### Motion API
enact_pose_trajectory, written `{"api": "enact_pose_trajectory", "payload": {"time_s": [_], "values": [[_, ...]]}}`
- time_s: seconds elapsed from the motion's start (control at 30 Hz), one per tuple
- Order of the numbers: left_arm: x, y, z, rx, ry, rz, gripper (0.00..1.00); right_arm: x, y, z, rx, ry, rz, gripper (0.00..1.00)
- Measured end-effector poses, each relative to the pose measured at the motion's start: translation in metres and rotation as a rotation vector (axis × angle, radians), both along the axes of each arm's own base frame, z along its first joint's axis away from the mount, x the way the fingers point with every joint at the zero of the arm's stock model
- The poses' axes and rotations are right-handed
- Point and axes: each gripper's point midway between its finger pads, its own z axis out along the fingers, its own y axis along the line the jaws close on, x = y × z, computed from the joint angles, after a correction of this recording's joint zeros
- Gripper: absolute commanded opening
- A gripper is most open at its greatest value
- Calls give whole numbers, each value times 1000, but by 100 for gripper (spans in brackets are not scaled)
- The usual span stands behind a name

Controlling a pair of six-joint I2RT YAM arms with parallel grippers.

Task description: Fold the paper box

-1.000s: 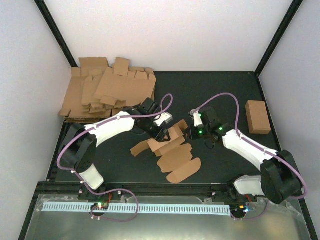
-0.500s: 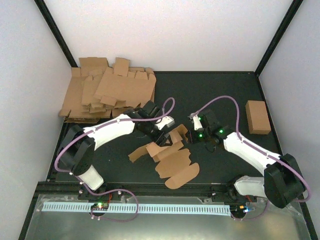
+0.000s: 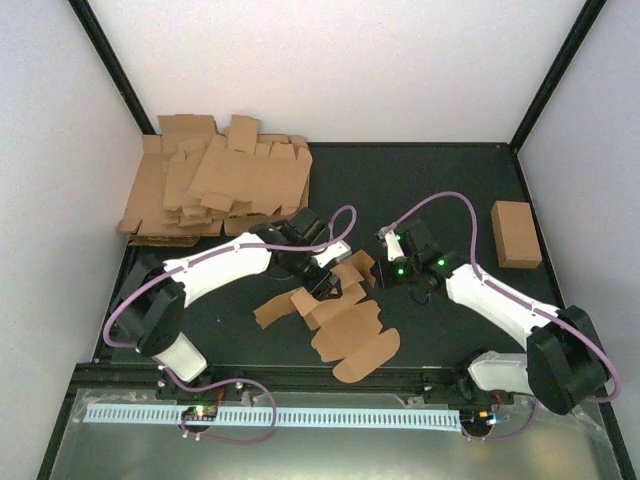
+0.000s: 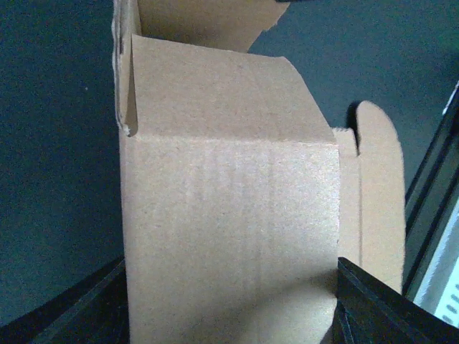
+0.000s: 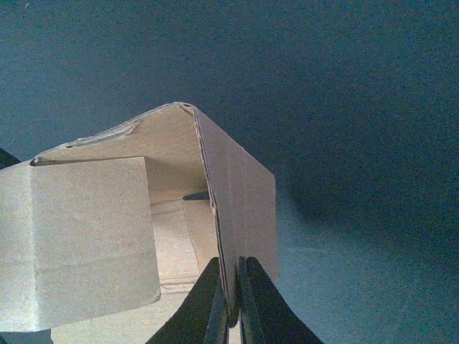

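1. Paper box (image 3: 340, 312) half-raised at the middle of the dark worktop (image 3: 440, 190), long axis running roughly from the far side toward the near edge, rounded flaps lying flat at the near end.
2. Right end effector (image 5: 231, 304) pinched almost closed on one thin upright wall at the far right corner.
3. Left end effector (image 4: 229, 315) spread wide, fingers (image 4: 79, 315) flanking a broad panel from the far left; pressing or merely bracketing, unclear.
4. Box lodged between both; loose flaps nearward of each, likely the next fold.

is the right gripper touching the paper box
Touching. The right wrist view shows the right gripper shut on a thin side panel of the paper box, its two fingers pinching the panel's lower edge.
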Motion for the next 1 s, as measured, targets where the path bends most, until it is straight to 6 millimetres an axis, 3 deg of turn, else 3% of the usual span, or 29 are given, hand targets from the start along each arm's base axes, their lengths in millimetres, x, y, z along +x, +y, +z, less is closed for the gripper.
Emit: {"api": "enact_pose_trajectory", "payload": {"time_s": [0.13, 0.37, 0.57, 0.8, 1.0], "values": [[-2, 2, -1, 49, -26, -7, 64, 0, 0, 0, 1, 1, 2, 8], [-4, 1, -2, 84, -61, -10, 64, -7, 3, 1, 2, 10, 15, 8], [-7, -3, 9, 48, -88, 10, 65, -15, 8, 16, 25, -37, 24, 7], [-3, -9, 14, 16, -99, 40, 62, -11, 7, 12, 33, -58, -11, 7], [-8, -8, 3, 17, -80, 48, 60, -21, 8, 12, 19, -51, 5, 7]]}}
